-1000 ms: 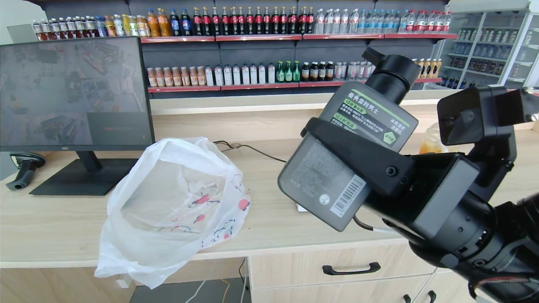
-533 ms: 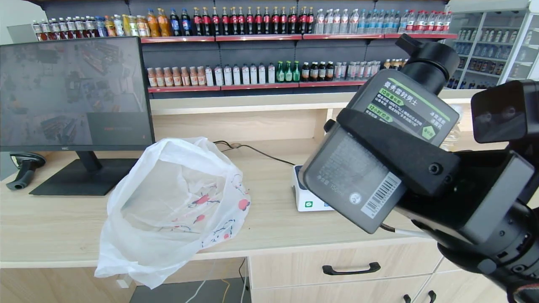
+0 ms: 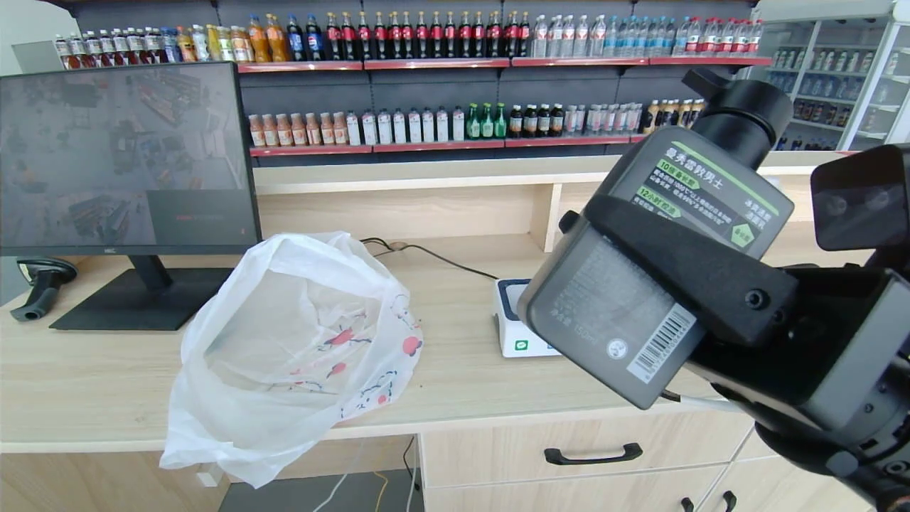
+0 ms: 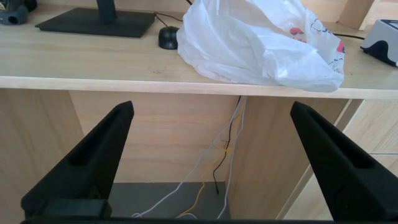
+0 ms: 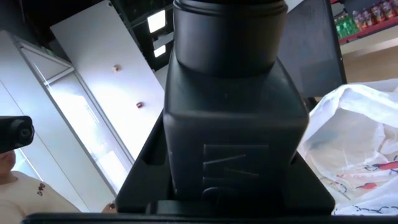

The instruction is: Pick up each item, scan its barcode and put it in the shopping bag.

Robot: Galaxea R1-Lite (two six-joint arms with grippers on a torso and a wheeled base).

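My right gripper (image 3: 597, 227) is shut on a dark grey bottle (image 3: 625, 299) with a black cap, holding it tilted in the air over the counter's right side. The barcode (image 3: 665, 343) on its label faces the head camera. In the right wrist view the bottle (image 5: 236, 124) sits between the jaws. A white shopping bag (image 3: 298, 348) with red print stands open on the counter, left of the bottle. A white scanner box (image 3: 515, 327) sits on the counter, partly hidden behind the bottle. My left gripper (image 4: 211, 162) is open, in front of the counter, a little above the height of its top.
A monitor (image 3: 124, 163) stands at the counter's (image 3: 455, 384) back left, with a handheld scanner (image 3: 39, 284) beside it. Cables run behind the bag. Drawers (image 3: 593, 454) lie under the counter. Shelves of drinks (image 3: 426, 43) fill the back wall.
My right gripper has carried the bottle to the right, uncovering the white scanner box. The bag has not moved.
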